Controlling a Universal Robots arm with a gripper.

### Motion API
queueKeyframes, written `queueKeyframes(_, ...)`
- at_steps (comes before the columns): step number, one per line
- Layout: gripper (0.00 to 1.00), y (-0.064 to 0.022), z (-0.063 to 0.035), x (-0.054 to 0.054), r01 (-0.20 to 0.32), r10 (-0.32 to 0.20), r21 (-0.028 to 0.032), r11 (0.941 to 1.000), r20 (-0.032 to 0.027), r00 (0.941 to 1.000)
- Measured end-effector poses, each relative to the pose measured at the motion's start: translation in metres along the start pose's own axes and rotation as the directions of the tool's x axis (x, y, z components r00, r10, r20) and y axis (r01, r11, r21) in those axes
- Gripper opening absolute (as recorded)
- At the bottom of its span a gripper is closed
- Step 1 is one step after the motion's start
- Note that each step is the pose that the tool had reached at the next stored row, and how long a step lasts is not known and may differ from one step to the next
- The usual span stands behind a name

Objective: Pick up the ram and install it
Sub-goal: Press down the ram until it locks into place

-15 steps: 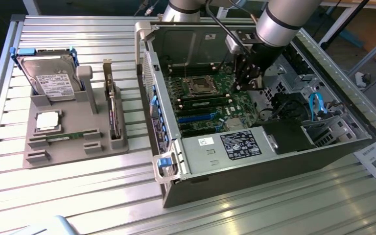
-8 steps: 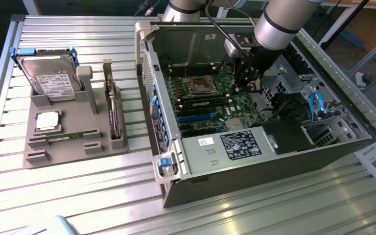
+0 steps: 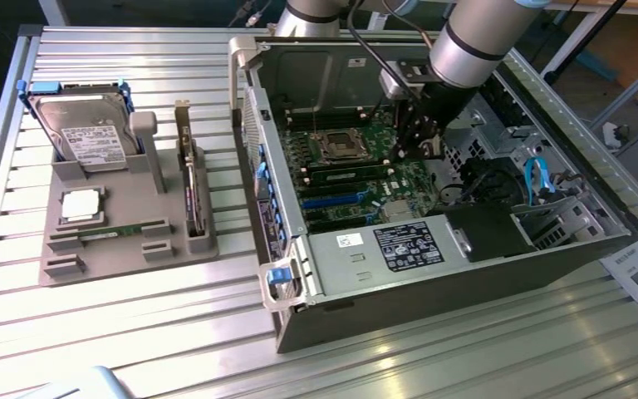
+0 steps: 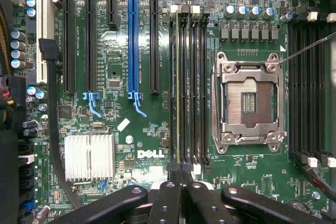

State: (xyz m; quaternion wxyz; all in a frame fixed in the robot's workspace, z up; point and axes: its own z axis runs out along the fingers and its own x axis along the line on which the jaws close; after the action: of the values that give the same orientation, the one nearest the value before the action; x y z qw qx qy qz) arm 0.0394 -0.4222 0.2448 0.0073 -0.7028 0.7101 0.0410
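A slim green ram stick [image 3: 112, 233] lies in a groove of the grey tray [image 3: 130, 259], on the exterior view's left. My gripper [image 3: 424, 150] hangs far from it, inside the open computer case [image 3: 430, 278], low over the motherboard. In the wrist view my gripper [image 4: 178, 170] is shut, its black fingertips pressed together over the end of the memory slots. A thin green board edge [image 4: 177, 87] stands in one of those slots, in line with the fingertips. I cannot tell whether they touch it.
The tray also holds a hard drive [image 3: 80, 125], a square silver processor chip [image 3: 80, 205] and an upright expansion card [image 3: 192, 187]. On the motherboard are the empty processor socket [image 4: 251, 100], a blue slot [image 4: 133, 45] and a finned heatsink [image 4: 89, 156]. Cables crowd the case's right side.
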Motion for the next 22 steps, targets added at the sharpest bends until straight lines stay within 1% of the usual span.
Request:
queueKeyframes(4, 0.1, -0.0001, 0.0016, 0.0001, 0.0, 0.0, 0.0001, 1.0, 0.0003, 1.0)
queueKeyframes(9, 0.1, -0.0004, 0.0074, 0.0005, 0.0, 0.0, 0.0, 1.0, 0.0, 1.0)
queueKeyframes(15, 0.1, -0.0003, 0.007, 0.0004, 0.0, 0.0, 0.0, 1.0, -0.0001, 1.0)
queueKeyframes(22, 0.1, -0.0004, 0.0087, 0.0005, 0.0, 0.0, 0.0, 1.0, -0.0002, 1.0)
